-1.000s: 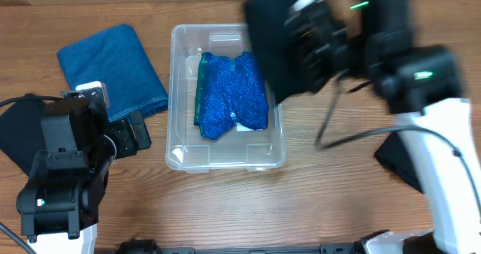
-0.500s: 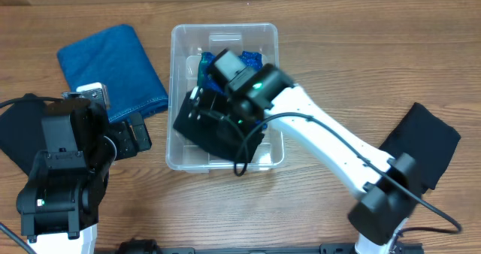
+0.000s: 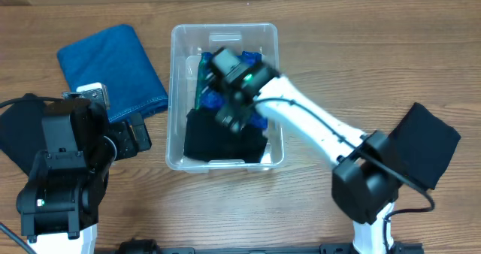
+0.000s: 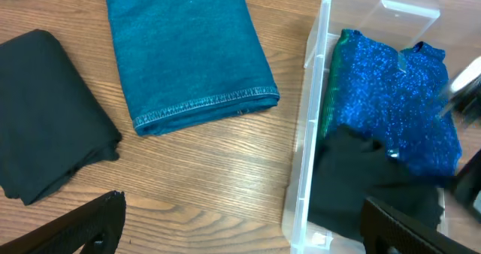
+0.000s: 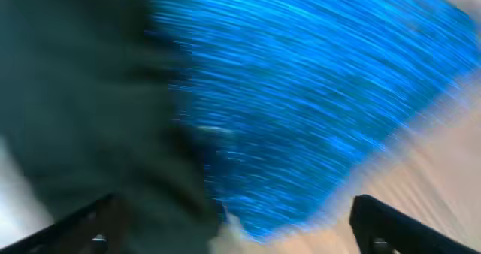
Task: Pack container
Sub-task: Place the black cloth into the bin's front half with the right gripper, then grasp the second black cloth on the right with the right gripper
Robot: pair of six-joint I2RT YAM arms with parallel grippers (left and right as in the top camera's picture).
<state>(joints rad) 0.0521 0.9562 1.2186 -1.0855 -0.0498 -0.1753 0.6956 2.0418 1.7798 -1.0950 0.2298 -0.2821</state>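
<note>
The clear container [image 3: 174, 96] stands mid-table, its left wall [image 4: 312, 126] also showing in the left wrist view. Inside lie a sparkly blue garment [image 3: 204, 68] [image 4: 391, 96] and, toward the near end, a black cloth [image 3: 214, 140] [image 4: 368, 179]. My right gripper [image 3: 231, 113] hovers inside the container above both. Its wrist view is motion-blurred, showing the blue garment [image 5: 316, 81] and the black cloth [image 5: 83, 104] below the open right gripper [image 5: 240, 224], which holds nothing. My left gripper [image 3: 134, 136] [image 4: 244, 224] is open over bare table left of the container.
A folded blue cloth [image 3: 113, 70] [image 4: 184, 51] lies left of the container. Another black cloth [image 3: 15, 134] [image 4: 45, 111] sits at the far left beside the left arm. A further black cloth [image 3: 425, 145] lies at the right.
The right arm swung a black cloth from the upper right down into the container, then opened; the cloth now lies in the near end. The left arm has not moved.
</note>
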